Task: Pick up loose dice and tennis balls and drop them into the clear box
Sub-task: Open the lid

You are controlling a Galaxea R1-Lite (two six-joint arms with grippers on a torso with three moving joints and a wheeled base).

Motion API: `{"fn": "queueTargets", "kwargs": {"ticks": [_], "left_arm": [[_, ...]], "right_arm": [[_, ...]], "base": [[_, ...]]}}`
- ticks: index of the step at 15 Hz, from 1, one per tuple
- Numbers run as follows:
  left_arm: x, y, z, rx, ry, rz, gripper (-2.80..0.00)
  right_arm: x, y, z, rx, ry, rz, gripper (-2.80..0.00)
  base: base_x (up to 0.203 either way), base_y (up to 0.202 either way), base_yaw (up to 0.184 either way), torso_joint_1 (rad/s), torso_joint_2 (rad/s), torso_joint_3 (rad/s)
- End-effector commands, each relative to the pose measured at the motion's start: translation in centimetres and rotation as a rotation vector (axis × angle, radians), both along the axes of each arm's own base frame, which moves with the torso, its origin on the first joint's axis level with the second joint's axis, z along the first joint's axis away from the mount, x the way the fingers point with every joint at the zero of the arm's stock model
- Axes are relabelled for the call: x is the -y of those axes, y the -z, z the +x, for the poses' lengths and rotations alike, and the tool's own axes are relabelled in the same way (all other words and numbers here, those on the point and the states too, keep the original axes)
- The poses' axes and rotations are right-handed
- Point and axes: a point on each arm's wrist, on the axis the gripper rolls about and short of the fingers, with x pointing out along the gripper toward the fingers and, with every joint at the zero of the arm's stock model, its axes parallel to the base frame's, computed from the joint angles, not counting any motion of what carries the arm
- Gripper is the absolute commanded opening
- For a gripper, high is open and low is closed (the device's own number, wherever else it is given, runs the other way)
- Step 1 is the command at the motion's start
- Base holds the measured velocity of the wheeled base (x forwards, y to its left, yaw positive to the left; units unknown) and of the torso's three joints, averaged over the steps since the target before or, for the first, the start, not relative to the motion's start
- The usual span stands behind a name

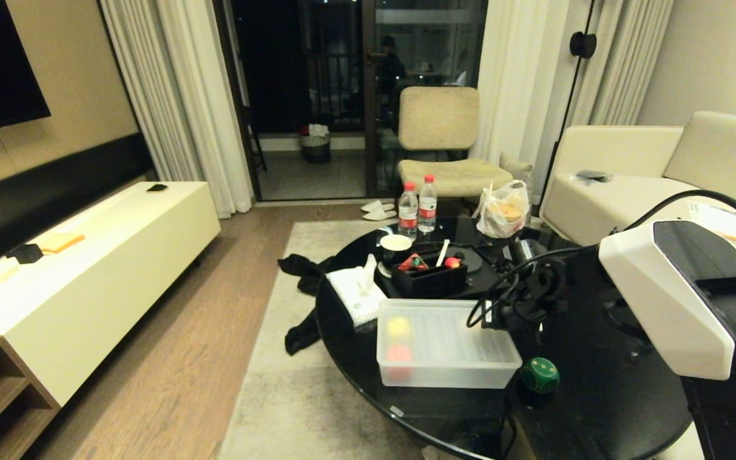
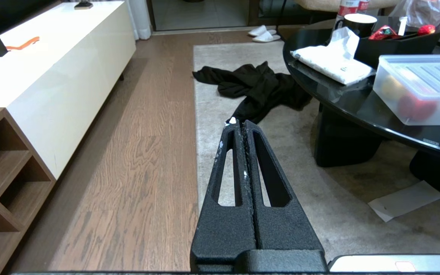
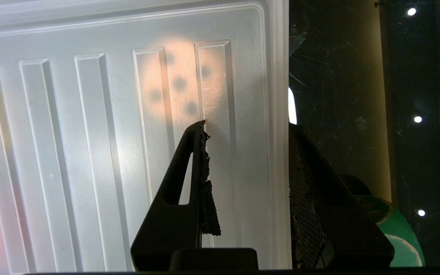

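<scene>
Dice, fist-sized rounded cubes: a green one with pale pips [image 1: 540, 374] sits loose on the round black glass counter [image 1: 598, 396], just beside the translucent whitish plastic box [image 1: 444, 367]. The box's ribbed lid [image 3: 90, 133] is on; a beige die [image 3: 180, 82] and yellow and red shapes show through it. Hard and light, I'd judge, likely to roll; take the green die across two flat faces. Over the lid's edge nearest that die, the right tool [image 3: 246, 152] straddles the rim, fingers apart. Far from the box, the left tool [image 2: 241, 126] hangs pressed together above the rug.
</scene>
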Motion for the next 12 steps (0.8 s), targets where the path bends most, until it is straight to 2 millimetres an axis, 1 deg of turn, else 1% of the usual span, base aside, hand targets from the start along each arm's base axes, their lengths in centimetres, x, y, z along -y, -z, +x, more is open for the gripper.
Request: {"fn": "queueTargets", "kwargs": {"ticks": [1,4,6,12], "left_arm": [[0.0,0.0,0.0,-0.002,-0.001,0.001,-2.80],[0.0,0.0,0.0,-0.002,-0.001,0.000,-2.80],[0.0,0.0,0.0,-0.002,-0.001,-0.001,-2.80],[0.0,0.0,0.0,0.000,-0.001,-0.001,-2.80]], "right_arm": [[0.0,-0.9,-0.2,0.017,0.004,0.006,-2.80],[0.4,-2.1,-0.4,0.041,0.023,0.017,-2.80],[0.9,-2.3,-0.4,0.045,0.034,0.017,-2.80],[1.0,-1.6,-0.7,0.018,0.034,0.017,-2.80]], "base": [[0.000,0.000,0.000,0.000,0.00,0.000],[0.000,0.000,0.000,0.000,0.00,0.000],[0.000,0.000,0.000,0.000,0.00,0.000],[0.000,0.000,0.000,0.000,0.00,0.000]]}}
